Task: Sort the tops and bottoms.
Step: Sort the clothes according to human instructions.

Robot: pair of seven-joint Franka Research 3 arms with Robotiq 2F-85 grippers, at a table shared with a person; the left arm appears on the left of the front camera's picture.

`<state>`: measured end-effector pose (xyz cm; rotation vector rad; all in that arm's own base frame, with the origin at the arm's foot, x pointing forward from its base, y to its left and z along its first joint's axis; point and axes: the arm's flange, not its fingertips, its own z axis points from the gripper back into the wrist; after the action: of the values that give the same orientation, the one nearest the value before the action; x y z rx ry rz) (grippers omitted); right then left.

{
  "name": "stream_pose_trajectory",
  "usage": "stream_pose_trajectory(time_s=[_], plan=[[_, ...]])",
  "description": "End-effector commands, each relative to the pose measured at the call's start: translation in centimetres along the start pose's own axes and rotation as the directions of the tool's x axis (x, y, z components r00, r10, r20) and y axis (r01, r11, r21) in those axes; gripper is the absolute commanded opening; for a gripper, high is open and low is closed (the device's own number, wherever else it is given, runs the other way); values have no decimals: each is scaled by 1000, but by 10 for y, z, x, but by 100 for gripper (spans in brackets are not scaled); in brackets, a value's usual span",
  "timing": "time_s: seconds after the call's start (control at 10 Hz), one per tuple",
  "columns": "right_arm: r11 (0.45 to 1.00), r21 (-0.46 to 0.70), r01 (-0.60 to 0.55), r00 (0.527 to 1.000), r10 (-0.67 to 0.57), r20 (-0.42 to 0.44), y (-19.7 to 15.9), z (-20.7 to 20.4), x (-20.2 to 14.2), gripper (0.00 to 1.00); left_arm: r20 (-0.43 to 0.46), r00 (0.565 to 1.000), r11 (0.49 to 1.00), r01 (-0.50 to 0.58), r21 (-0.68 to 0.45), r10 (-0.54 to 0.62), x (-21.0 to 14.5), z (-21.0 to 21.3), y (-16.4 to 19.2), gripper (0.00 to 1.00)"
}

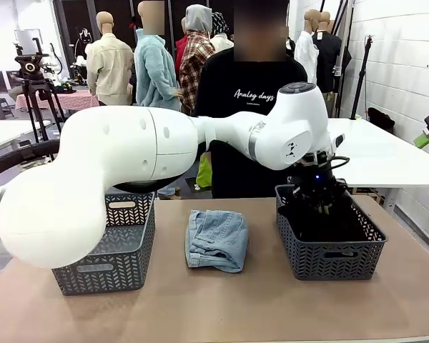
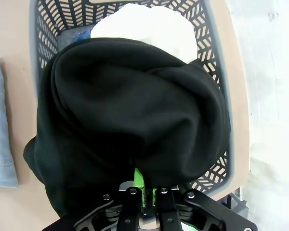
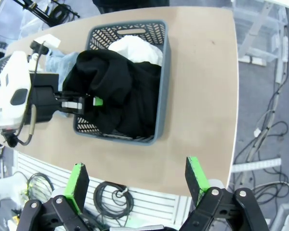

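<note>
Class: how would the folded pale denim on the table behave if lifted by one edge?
Likely floppy: the denim lies in soft creased folds, so it would probably unfold and hang. Pushed, it should bunch or slide, not roll, being low and flat.

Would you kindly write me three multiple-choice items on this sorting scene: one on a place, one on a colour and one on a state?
1. Where does the pale denim garment lie?
A) inside a basket
B) on the table, between the left-hand basket and the right-hand basket
C) hanging over a basket's rim

2. What colour is the garment lying in the right-hand basket by the black top?
A) white
B) red
C) yellow

3. How does the left gripper stand?
A) open above the table
B) shut on the black top
C) shut on a basket's rim

Answers:
1 B, it rests on bare tabletop between the baskets.
2 A, the white top shows past the black cloth.
3 B, its fingers pinch the black cloth.
</note>
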<state>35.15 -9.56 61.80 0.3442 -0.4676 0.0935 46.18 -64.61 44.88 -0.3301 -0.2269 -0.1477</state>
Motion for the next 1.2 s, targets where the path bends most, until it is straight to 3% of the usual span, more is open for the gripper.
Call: stream_pose_trajectory(time_s=[0.0, 0.2, 0.6, 1.1], plan=[[1000, 5, 0, 1000, 0, 4, 0, -3, -1, 100, 12, 1000, 1000, -11, -8, 11, 5, 4, 1, 0], [1000, 5, 0, 1000, 0, 4, 0, -3, -1, 100, 73, 997, 999, -17, -44, 20, 11, -9, -15, 0], [1000, 5, 0, 1000, 0, 4, 0, -3, -1, 100, -13, 997, 996, 71, 62, -70, -10, -66, -42, 0], [1000, 5, 0, 1000, 0, 4, 0, -3, -1, 100, -23, 991, 985, 132, 108, -130, -1, -51, -37, 0]])
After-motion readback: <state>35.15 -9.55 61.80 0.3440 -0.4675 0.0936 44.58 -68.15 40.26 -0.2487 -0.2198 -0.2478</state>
